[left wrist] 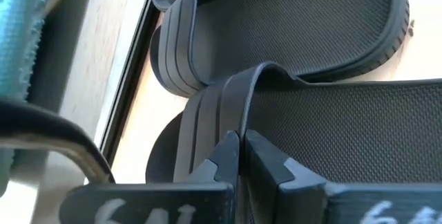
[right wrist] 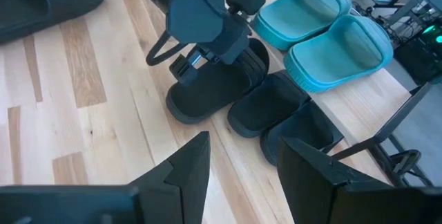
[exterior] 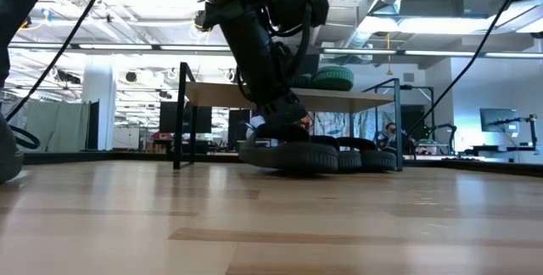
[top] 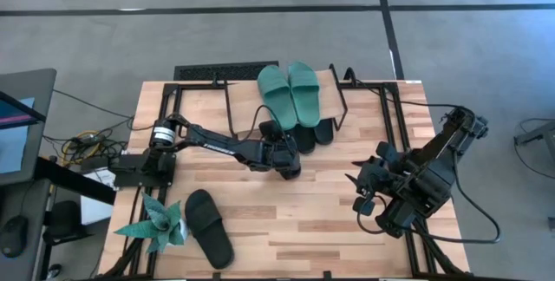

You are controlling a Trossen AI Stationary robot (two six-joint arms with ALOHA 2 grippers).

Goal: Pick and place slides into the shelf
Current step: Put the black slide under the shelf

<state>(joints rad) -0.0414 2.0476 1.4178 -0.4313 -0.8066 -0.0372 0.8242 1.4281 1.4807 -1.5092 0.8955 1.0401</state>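
Observation:
Two teal slides (top: 290,93) lie on top of the shelf (exterior: 365,98) at the table's far side. Three black slides lie side by side on the table in front of it. My left gripper (left wrist: 240,144) is shut on the strap of the nearest of them (right wrist: 200,103). The other two (right wrist: 269,103) (right wrist: 304,134) lie beyond it with their far ends under the shelf. One more black slide (top: 208,227) lies sole down near the front left. My right gripper (right wrist: 242,162) hovers open above the table's right side, holding nothing. My left gripper pinches the raised edge of the black slide's strap (left wrist: 242,106), next to the footbed, between its two fingers. The fingers slant down at it from the table's left. The slide lies flat with its sole (exterior: 293,163) on the table.
A teal paper plant (top: 156,225) stands at the front left corner beside the lone black slide. The shelf's thin black legs (exterior: 180,118) stand around the slides under it. Bare tabletop (top: 312,212) lies between the two arms.

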